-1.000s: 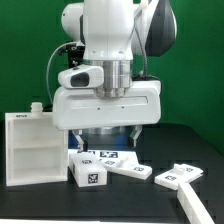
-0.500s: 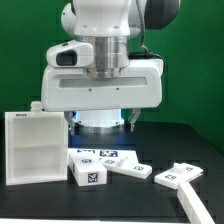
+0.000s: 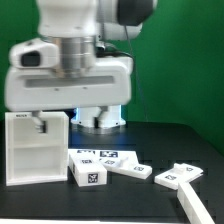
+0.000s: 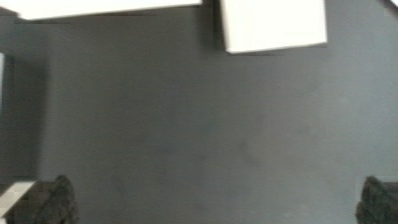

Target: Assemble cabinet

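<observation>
The cabinet [image 3: 36, 150] is a large white box standing at the exterior view's left on the black table, with a small white knob on top. My gripper [image 4: 217, 205] is open: in the wrist view its two dark fingertips [image 4: 50, 203] stand far apart with only bare black table between them. In the exterior view the arm's broad white hand [image 3: 68, 90] hangs in front of the cabinet's top, and one dark finger [image 3: 40, 122] shows by its upper edge. A white piece [image 4: 276, 25] lies ahead of the gripper in the wrist view.
Loose flat white tagged panels [image 3: 88, 173] [image 3: 128, 167] [image 3: 178, 176] lie right of the cabinet along the table front. The marker board [image 3: 103, 153] lies behind them. The robot base [image 3: 100, 118] stands at the back, before a green wall.
The arm has swung to the exterior view's left, from above the loose panels to in front of the cabinet. The parts on the table have not moved.
</observation>
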Tool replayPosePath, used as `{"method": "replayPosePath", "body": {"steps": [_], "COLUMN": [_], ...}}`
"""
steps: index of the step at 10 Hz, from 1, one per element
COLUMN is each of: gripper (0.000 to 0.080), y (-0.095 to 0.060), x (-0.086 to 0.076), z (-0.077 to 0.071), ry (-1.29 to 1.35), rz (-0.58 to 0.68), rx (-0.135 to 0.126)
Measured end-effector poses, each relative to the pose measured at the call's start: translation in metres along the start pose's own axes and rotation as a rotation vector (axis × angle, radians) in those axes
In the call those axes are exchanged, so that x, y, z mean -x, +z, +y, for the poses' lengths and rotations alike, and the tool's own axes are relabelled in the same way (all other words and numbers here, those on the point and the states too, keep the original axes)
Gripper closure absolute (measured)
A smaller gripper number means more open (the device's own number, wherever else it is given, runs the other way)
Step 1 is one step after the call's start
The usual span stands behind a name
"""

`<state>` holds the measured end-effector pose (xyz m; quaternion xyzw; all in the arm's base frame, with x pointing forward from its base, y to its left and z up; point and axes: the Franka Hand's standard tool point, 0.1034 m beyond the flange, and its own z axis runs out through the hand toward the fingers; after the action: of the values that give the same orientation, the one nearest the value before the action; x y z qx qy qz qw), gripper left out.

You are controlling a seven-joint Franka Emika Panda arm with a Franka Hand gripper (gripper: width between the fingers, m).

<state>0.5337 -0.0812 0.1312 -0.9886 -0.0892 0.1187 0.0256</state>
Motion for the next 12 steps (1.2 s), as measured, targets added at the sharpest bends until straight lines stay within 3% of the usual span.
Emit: {"method": "replayPosePath", "body": {"steps": [4, 5, 6, 7, 8, 9, 12], "gripper": [0.0002, 0.0002, 0.0002, 0.0002, 0.0002, 0.0002, 0.0002], "y": [0.008, 0.011, 0.016, 0.021, 0.034, 0.035, 0.037], "x": [0.005, 0.009, 0.013, 0.016, 0.038, 0.049, 0.039], "z": [-0.015, -0.010, 0.011, 0.028, 0.028, 0.036, 0.035], "ry": [0.033, 0.022, 0.001, -0.023, -0.046, -0.012, -0.020], "rz": [-0.271, -0.358, -0.458, -0.493, -0.553, -0.636, -0.658], "rx": [-0.064, -0.056, 0.009, 0.057, 0.020, -0.006, 0.002]}}
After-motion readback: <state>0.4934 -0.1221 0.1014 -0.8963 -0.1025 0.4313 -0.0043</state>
